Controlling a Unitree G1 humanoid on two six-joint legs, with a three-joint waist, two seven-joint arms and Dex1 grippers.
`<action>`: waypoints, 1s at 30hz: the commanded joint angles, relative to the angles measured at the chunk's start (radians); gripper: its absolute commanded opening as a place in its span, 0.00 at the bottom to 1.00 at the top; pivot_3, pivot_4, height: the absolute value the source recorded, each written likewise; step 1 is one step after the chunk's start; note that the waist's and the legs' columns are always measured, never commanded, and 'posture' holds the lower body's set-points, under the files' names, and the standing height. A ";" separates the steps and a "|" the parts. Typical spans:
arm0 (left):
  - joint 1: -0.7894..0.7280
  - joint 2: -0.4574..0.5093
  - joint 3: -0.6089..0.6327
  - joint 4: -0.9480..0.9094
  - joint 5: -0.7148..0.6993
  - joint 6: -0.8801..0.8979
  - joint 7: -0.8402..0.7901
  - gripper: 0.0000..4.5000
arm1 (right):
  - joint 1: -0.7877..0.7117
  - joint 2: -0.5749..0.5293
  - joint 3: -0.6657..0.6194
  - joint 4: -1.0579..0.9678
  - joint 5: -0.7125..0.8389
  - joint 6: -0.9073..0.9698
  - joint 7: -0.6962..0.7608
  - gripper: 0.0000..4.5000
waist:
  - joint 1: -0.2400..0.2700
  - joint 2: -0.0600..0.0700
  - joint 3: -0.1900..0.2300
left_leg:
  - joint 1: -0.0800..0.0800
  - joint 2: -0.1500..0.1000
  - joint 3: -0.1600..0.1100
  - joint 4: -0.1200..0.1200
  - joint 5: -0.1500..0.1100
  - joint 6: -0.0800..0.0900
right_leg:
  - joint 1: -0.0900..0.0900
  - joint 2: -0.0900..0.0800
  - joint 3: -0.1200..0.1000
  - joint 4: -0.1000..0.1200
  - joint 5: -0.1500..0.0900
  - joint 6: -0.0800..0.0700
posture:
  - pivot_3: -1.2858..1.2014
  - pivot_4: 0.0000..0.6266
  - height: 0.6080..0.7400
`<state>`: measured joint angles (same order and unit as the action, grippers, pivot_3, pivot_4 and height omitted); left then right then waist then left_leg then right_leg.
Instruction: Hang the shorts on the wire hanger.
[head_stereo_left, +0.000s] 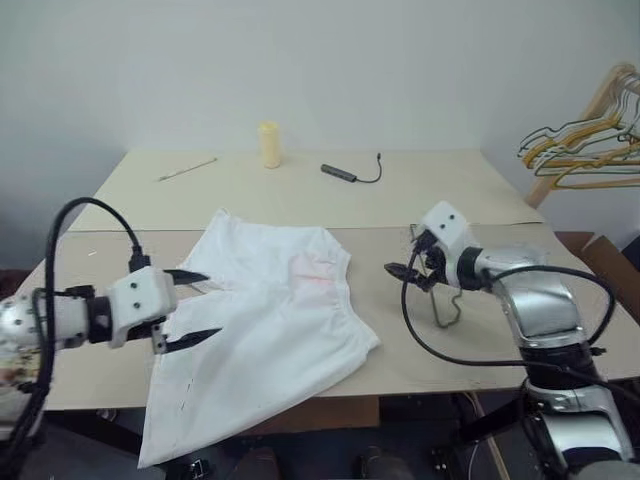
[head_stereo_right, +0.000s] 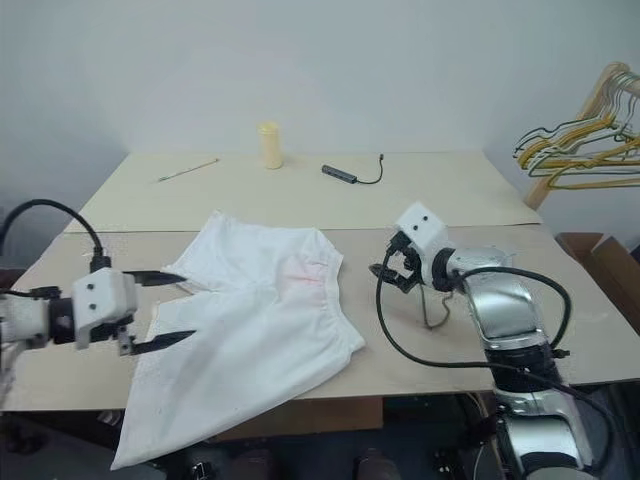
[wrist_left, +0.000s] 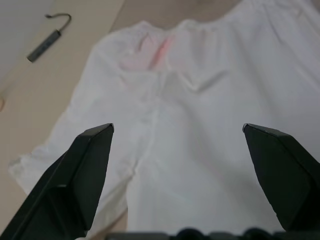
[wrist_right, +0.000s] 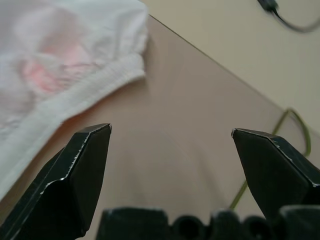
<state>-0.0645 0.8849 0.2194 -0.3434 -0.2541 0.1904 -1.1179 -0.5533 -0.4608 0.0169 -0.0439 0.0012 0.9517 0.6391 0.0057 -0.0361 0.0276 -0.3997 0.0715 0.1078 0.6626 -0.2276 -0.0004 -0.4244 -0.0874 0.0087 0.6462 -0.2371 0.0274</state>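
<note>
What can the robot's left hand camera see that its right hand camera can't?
The left wrist view looks over the shorts' wide middle, between the open left gripper fingers. The right wrist view has bare table, a thin curved wire and the open right gripper. Both share the shorts' pink patch, the small dark stick with a cable and the tabletop.

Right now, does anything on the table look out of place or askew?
Yes. The white thin-fabric shorts lie askew, and one leg hangs over the front edge of the beige table, so they could slip off. The thin dark wire hanger lies partly hidden beneath the right gripper. Both grippers are open and hold nothing.
</note>
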 joint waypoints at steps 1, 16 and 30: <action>-0.085 -0.022 -0.054 0.023 0.000 -0.012 0.031 1.00 | -0.029 0.073 -0.074 0.089 -0.003 0.047 -0.155 0.99 | -0.009 0.000 0.000 | 0.000 0.000 0.000 0.000 0.000 0.000 | 0.000 0.000 0.000 0.000 0.000 0.000 | 0.51 0.00 1.00; -0.240 -0.067 -0.171 0.057 -0.084 0.012 -0.026 1.00 | -0.026 0.138 -0.106 0.308 0.058 -0.071 -0.285 0.99 | -0.098 0.001 0.000 | 0.000 -0.002 -0.003 0.000 0.001 0.001 | 0.001 0.001 0.003 -0.001 0.001 0.003 | 0.50 0.00 1.00; -0.203 -0.039 -0.163 0.027 -0.090 0.023 -0.022 1.00 | -0.054 0.114 -0.055 0.397 0.068 0.030 -0.240 0.63 | -0.103 0.000 0.000 | 0.002 -0.002 -0.004 0.000 0.001 0.001 | 0.003 0.001 0.003 -0.001 0.002 0.004 | 0.51 0.00 1.00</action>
<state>-0.2583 0.8331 0.0391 -0.2898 -0.3363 0.2195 -1.1481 -0.6002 -0.3421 -0.0478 0.3197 0.0621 0.9430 0.4053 -0.0969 -0.0359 0.0278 -0.3977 0.0697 0.1043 0.6627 -0.2269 0.0009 -0.4210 -0.0866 0.0117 0.6456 -0.2356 0.0314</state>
